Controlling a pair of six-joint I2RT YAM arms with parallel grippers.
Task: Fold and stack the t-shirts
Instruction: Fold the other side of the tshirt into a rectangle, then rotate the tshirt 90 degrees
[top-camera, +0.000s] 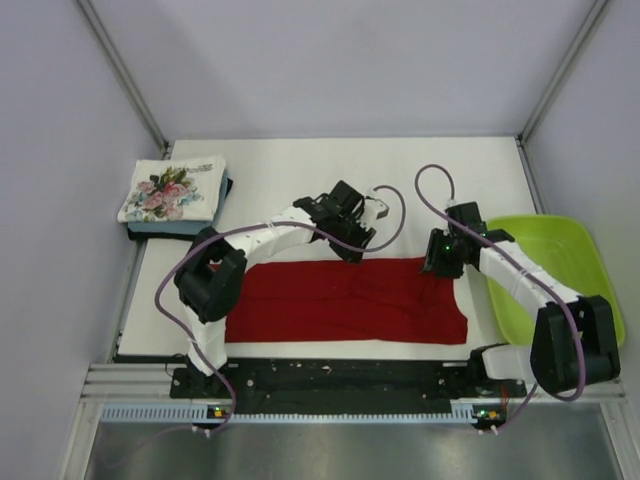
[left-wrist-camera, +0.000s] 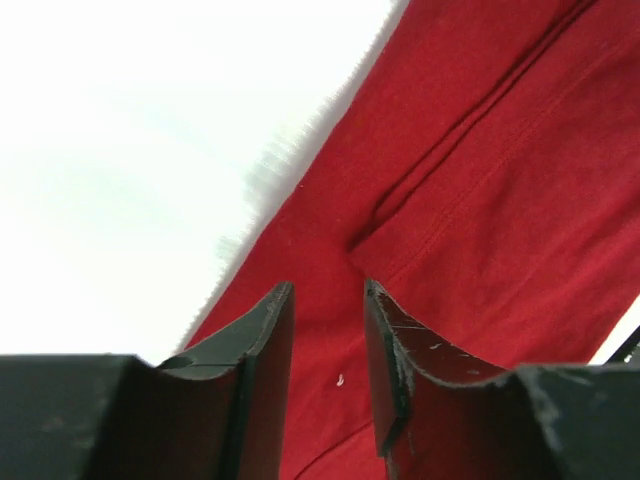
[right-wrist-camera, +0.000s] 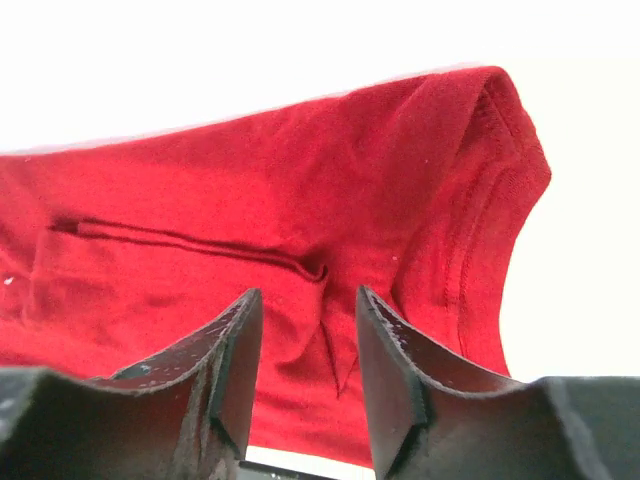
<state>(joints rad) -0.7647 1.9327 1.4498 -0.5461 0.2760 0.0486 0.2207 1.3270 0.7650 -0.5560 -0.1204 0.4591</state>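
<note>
Shirt stack (top-camera: 172, 192) overhead only, red shirt (top-camera: 345, 302) throughout

Plain deep red t-shirt (top-camera: 350, 300), white t-shirt (top-camera: 170, 190) with pink floral print and green leaves, light blue t-shirt (top-camera: 160, 226), dark t-shirt (top-camera: 227, 188), lime-green tray (top-camera: 570, 250), white table (top-camera: 300, 170), my black fingers (left-wrist-camera: 262, 370) against red cloth, my white left arm (top-camera: 265, 237), purple cable (top-camera: 416, 190)

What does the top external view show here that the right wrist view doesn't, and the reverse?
Only top external: the folded white floral-print t-shirt, far left; the lime-green plastic tray, right; the left gripper. Only right wrist: stitched seams at the cloth's corner, and the gap between the fingers of the right gripper. Both: the deep red cloth t-shirt, folded lengthwise.
</note>
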